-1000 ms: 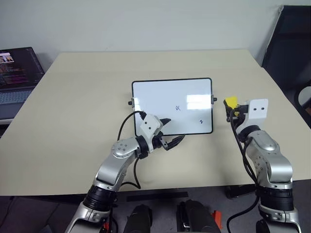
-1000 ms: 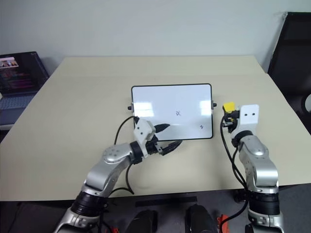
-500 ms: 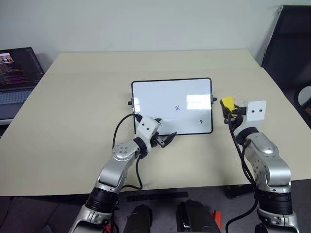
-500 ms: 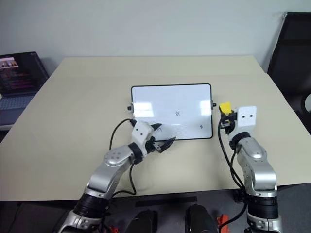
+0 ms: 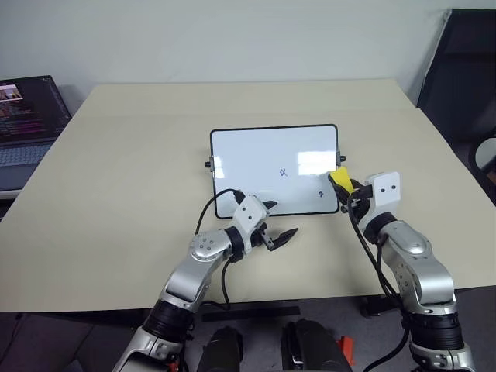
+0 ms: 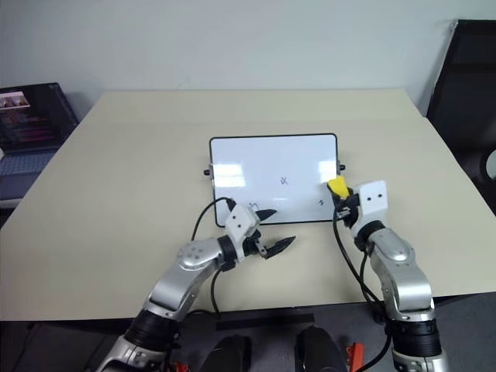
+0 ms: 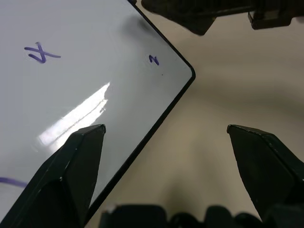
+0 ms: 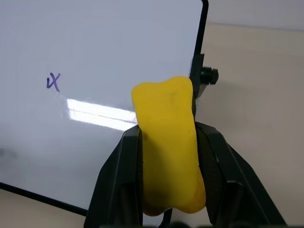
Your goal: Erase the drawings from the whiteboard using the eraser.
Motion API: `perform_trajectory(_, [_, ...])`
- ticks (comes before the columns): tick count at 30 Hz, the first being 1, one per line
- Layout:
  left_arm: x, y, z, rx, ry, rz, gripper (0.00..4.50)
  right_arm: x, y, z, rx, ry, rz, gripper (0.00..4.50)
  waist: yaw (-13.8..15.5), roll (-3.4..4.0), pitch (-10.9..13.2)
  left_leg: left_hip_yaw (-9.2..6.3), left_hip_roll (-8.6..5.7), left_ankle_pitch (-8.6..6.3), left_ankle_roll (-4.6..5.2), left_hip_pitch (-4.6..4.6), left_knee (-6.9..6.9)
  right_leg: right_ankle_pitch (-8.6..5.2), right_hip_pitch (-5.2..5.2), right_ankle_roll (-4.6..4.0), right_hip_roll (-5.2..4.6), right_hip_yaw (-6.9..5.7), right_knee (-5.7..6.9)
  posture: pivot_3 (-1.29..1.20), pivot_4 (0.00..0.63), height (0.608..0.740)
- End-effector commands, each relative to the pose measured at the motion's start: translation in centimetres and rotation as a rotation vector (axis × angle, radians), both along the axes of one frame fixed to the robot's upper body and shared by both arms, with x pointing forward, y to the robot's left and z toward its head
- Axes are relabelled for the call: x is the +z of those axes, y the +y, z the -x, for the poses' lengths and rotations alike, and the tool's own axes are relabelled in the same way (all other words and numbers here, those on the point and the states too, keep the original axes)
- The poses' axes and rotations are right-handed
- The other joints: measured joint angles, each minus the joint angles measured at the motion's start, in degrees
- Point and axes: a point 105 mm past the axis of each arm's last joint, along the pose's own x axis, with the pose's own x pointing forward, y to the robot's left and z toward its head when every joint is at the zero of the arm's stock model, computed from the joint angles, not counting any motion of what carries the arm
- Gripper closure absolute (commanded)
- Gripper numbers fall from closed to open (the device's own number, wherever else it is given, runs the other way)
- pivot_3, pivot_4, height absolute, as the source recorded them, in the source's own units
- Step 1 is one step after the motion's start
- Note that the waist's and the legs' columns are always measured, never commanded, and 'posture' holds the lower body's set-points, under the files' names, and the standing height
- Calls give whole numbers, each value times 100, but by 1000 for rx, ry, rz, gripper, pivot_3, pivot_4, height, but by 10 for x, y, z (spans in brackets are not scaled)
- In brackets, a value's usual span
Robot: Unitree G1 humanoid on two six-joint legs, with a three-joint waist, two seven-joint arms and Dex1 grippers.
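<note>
A: Board position? B: The small glossy white whiteboard with a thin black frame and rounded corners (image 5: pixel 274 170) lies flat at the middle of the beige table (image 5: pixel 116 194), long side running left to right, with a small black knob on each short side.

A: Marks on it? B: Two dark blue marker drawings are plain: an x-like squiggle (image 5: pixel 284 172) right of the board's middle, and a smaller one (image 5: pixel 320 194) close to the near right corner. In the left wrist view a further blue stroke (image 7: pixel 12 181) is cut by the picture's edge.

A: Right arm? B: Forearm reaches up from the near right edge of the table, wrist angled in toward the board. The right gripper (image 5: pixel 346 186) has its two black fingers clamped on the sides of the small yellow waisted eraser (image 8: pixel 168 142). The block sticks out past the fingertips and sits over the board's right edge, near the right knob. Contact with the surface: cannot tell.

A: Left arm? B: Elbow bent, forearm slanting from near left toward the board's near edge. The left gripper (image 5: pixel 277 230) points right, roughly level, fingers spread wide with nothing between them. In the left wrist view one finger (image 7: pixel 71 166) lies over the white surface, and the other (image 7: pixel 261 161) over bare table, the board's near right corner between them.

A: Surroundings? B: An open laptop with a lit screen (image 5: pixel 27 108) stands at the far left.
</note>
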Motion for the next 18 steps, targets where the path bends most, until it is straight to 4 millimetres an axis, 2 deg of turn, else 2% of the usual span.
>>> perform_trajectory(1, [10, -3, -5, -7, -50, 7, 0, 12, 12, -2, 35, -60, -6, 3314, -2, 0, 0, 0, 0, 0, 0, 0, 0, 0, 0, 0, 0, 0, 1, 0, 150, 740])
perform_trajectory(6, [9, -4, -7, -19, -82, -19, 0, 5, 22, -6, 56, -45, -11, 3314, 3, 0, 0, 0, 0, 0, 0, 0, -1, 0, 0, 0, 0, -1, 0, 0, 150, 740])
perform_trajectory(10, [14, -7, -9, -19, -90, -5, 0, -8, 26, -9, 65, -6, -13, 3314, 6, 0, 0, 0, -1, 0, 0, -1, 0, 1, 1, 1, -1, 1, 0, 0, 150, 740])
perform_trajectory(14, [19, -4, -10, -4, -107, 2, 0, -32, 18, -7, 41, 113, 93, 3314, 1, 0, -1, 0, 0, 0, 0, 3, 0, 1, 2, 1, -1, 0, 1, 0, 150, 740])
perform_trajectory(18, [20, -1, -11, 8, -113, 2, 0, -41, 6, 0, 0, 177, 125, 3314, 5, -2, -2, -4, 1, 0, 0, 49, -1, 0, 48, 0, -1, -4, -4, 0, 150, 740])
